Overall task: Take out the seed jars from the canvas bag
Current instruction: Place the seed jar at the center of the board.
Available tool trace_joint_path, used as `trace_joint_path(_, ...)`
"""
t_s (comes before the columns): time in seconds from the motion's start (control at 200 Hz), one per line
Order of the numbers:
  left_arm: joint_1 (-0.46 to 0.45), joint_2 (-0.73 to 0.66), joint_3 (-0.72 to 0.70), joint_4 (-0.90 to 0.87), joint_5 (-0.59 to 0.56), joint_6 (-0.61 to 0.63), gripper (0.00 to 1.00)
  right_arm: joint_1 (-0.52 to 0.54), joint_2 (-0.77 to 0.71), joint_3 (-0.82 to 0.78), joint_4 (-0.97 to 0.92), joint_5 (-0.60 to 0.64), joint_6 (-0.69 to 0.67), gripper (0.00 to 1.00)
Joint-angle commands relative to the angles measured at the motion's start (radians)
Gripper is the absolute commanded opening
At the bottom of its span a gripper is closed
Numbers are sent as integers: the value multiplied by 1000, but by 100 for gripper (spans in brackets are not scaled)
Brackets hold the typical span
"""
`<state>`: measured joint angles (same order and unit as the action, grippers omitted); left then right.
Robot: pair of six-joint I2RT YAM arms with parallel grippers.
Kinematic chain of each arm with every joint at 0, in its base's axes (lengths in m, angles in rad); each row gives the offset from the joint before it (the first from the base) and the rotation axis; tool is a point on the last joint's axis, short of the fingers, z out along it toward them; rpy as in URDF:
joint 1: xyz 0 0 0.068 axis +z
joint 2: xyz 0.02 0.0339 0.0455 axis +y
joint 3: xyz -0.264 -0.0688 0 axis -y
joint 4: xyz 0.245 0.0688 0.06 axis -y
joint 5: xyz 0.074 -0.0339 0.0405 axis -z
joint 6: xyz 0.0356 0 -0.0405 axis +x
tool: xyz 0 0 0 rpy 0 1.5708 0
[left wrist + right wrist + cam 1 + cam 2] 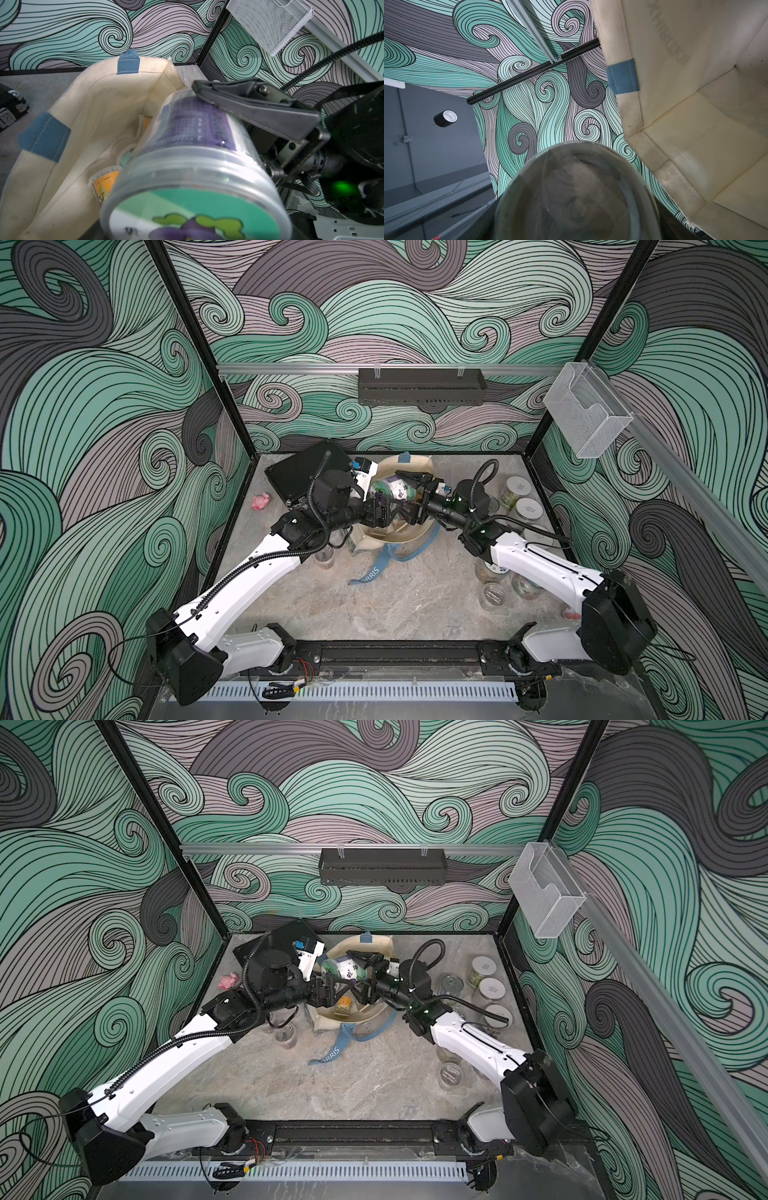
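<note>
The right gripper (402, 494) clamps the sticker-lidded seed jar (388, 490) by its sidewall, tilted above the open canvas bag (415, 466). The left gripper (392, 512) sits close; its jaws are wide open; whether they are closing cannot be determined. Risk: the smooth wall slips, and the jar drops onto the orange-labelled jar (344, 1006) inside.

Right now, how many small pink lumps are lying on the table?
2. One pink lump lies left of the black case; a second lump peeks out by the right arm's base. More may be hidden.
</note>
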<state>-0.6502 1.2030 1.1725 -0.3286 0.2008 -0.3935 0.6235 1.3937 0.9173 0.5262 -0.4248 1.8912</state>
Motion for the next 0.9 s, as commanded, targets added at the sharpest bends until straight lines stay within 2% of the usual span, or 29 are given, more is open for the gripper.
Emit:
trace_joint_path(0.0, -9, 6, 32, 27, 56, -21, 71, 8, -13, 22, 76, 6, 11, 70)
trace_joint_path(0.115, -9, 5, 35, 20, 60, -25, 66, 6, -12, 21, 81, 3, 12, 74)
trace_joint_path(0.305, -9, -27, 38, -17, 15, -44, 64, 1, -24, 1, 55, 0, -27, 99)
trace_joint_path(0.505, -8, -132, 34, -191, -129, -109, 63, -48, -108, -26, -140, -21, -193, 99)
trace_joint_path(0.891, -6, -464, -42, -775, -429, -341, 63, -148, -246, -1, -460, -46, -522, 99)
